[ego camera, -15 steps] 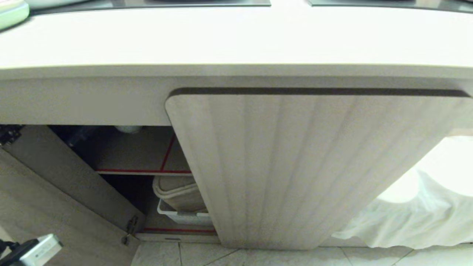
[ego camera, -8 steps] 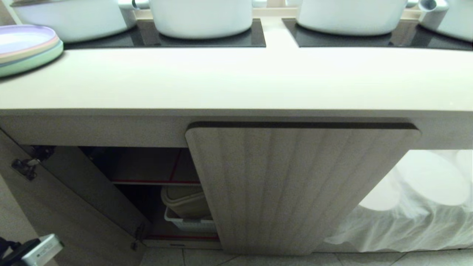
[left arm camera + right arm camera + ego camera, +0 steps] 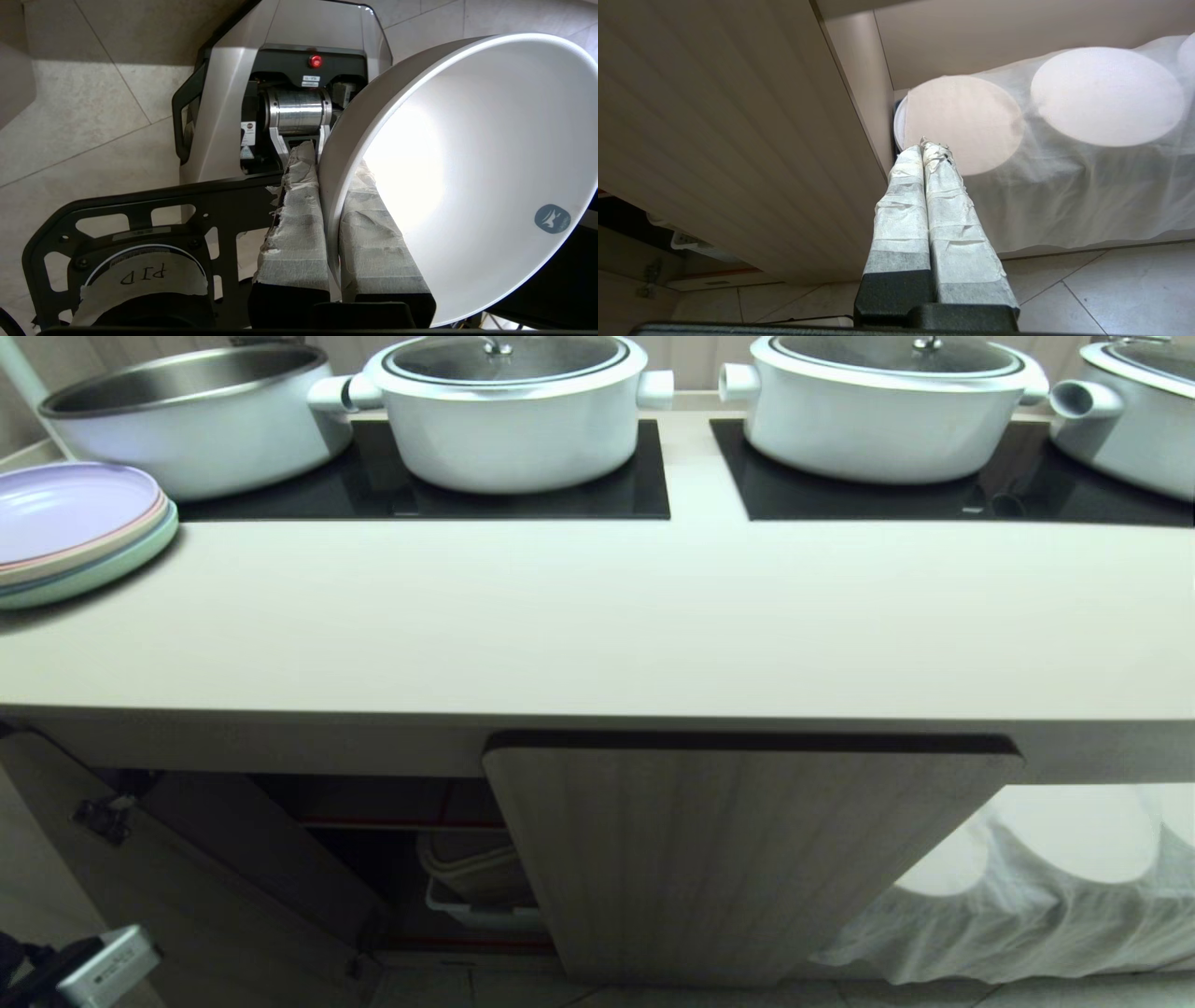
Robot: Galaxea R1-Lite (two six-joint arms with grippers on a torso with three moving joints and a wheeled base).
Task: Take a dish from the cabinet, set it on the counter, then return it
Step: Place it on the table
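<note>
From my head view, the desk [image 3: 597, 616] stretches wide and bare ahead of me, above the cabinet [image 3: 747, 859], whose left-hand door hangs open. Only a corner of my left arm shows at the lower left, well below the desk's edge, so the coming move is up and forward onto that bare strip in front of the black mats [image 3: 523, 485].

In my left wrist view, my left end effector [image 3: 334, 228] is clamped on the rim of the dish [image 3: 467, 177], one padded finger inside and one outside (the bowl is tipped on edge, mouth sideways, over my own base and the floor).

In my right wrist view, my right end effector [image 3: 927, 186] hangs closed and empty beside the shut fluted door, farther from the job.
</note>
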